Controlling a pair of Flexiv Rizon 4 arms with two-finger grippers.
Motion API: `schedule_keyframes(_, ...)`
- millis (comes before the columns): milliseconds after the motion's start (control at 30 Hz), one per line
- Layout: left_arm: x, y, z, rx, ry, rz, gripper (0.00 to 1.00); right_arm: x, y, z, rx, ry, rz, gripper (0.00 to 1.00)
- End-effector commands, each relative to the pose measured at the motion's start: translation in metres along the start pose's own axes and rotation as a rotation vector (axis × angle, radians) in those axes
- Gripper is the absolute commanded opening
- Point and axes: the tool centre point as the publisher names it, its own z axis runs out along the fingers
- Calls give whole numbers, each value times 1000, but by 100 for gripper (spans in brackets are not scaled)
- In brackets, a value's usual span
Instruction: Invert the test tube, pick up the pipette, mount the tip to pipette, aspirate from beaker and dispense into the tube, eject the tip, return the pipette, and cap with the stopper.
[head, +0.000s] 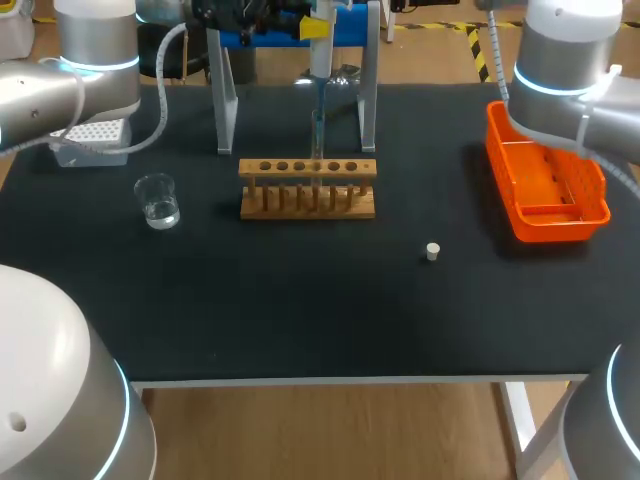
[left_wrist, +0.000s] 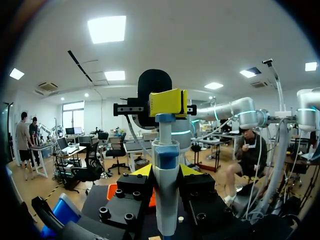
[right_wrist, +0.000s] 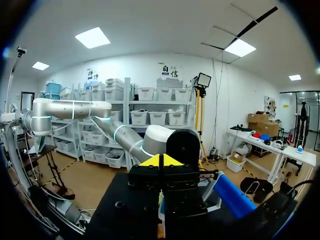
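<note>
My left gripper (left_wrist: 166, 172) is shut on the white and blue pipette (left_wrist: 165, 200), holding it upright. In the head view the pipette (head: 320, 65) hangs at the back middle. Its thin tip points down into a clear test tube (head: 317, 135) that stands in the wooden rack (head: 308, 200). My right gripper (right_wrist: 160, 161) is shut. Its yellow fingertips (left_wrist: 167, 102) rest on top of the pipette's plunger. A glass beaker (head: 158, 202) with some liquid stands left of the rack. The small white stopper (head: 432, 251) lies on the mat to the rack's front right.
A metal stand (head: 226, 105) straddles the area just behind the rack. A white tip box (head: 92, 140) sits at the back left. An orange basket (head: 545, 185) lies along the right side. The black mat (head: 300, 300) stretches to the front edge.
</note>
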Motion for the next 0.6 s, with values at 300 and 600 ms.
schedule_keyframes(300,-2,0,-1,2,7,1,0,-1,-6,0,4,0,11,0)
schedule_keyframes(600,-2,0,-1,2,7,1,0,0,-12,-1,0,1,25,0)
